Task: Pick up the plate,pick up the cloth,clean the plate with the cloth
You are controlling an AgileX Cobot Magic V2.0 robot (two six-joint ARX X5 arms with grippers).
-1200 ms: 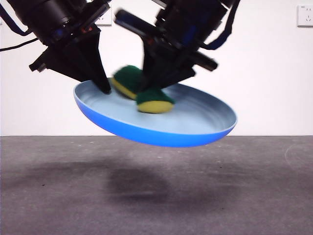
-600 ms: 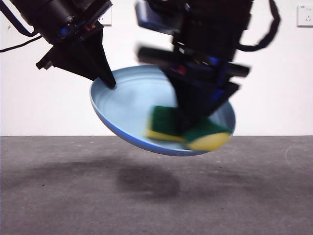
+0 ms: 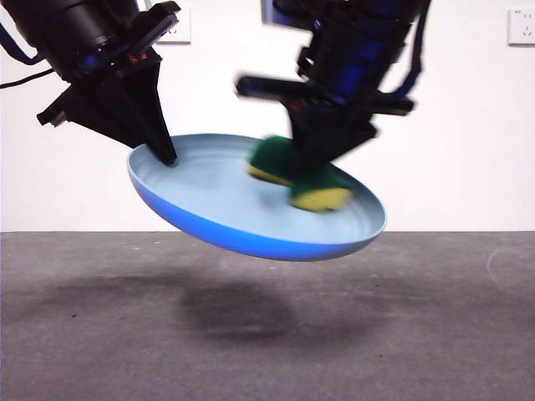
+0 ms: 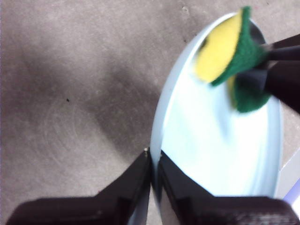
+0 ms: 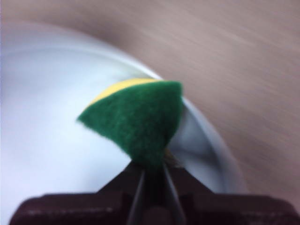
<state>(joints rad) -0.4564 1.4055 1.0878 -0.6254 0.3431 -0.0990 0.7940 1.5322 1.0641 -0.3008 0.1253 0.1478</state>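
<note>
The light-blue plate (image 3: 209, 196) hangs tilted in the air above the table. My left gripper (image 3: 167, 156) is shut on its rim at the left side; the left wrist view shows the jaws pinching the rim (image 4: 154, 161). My right gripper (image 3: 308, 171) is shut on the cloth (image 3: 297, 175), a yellow sponge with a green scouring layer, folded between the jaws and pressed on the plate's inner face. The cloth also shows in the left wrist view (image 4: 232, 56) and in the right wrist view (image 5: 138, 124), over the plate (image 5: 42, 131).
A grey table (image 3: 418, 334) lies below, with the plate's shadow (image 3: 234, 313) on it. A white wall stands behind, with sockets (image 3: 520, 25) at the top right and top left.
The right gripper has swept the cloth across the plate, from the lower right rim back up toward the middle. The plate has tipped flatter and shifted a little left.
</note>
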